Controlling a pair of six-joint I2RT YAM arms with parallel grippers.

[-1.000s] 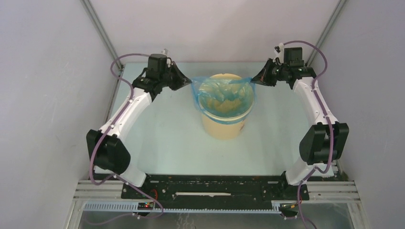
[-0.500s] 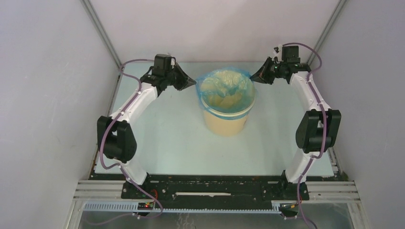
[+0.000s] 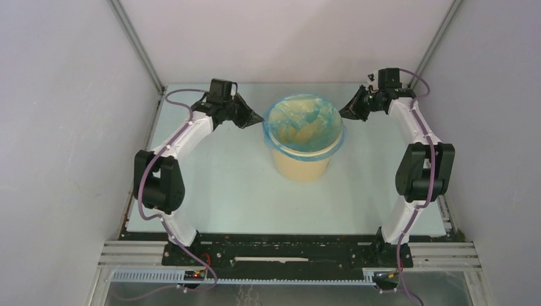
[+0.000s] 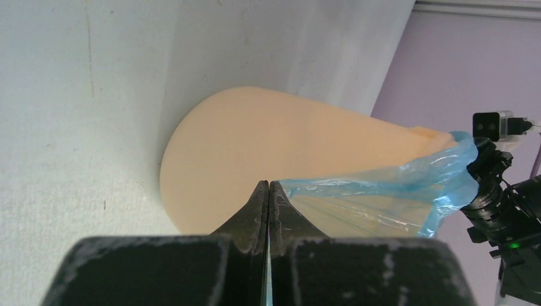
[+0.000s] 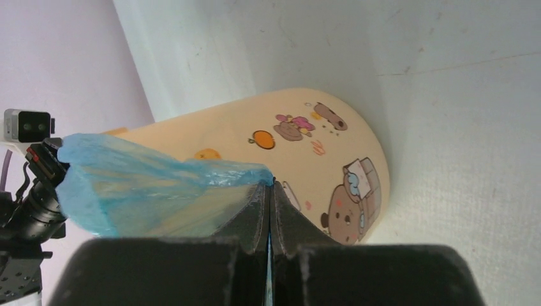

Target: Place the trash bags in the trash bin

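Your left arm (image 3: 191, 131) reaches in over the far left of the worktop (image 3: 217, 191). Its left jaws are pressed together, pinching a corner of the trash bag (image 3: 305, 121) just beside the bin's left rim.

Centre: the trash bin (image 3: 300, 167) stands upright on the worktop. It is pale yellow, with cartoon prints on the side seen in the right wrist view. Light-blue film lines its mouth, the edge folded over most of the rim.

Your right arm (image 3: 418, 131) comes in from the far right. Its right jaws are together, clamped on the bag's edge near the right rim.
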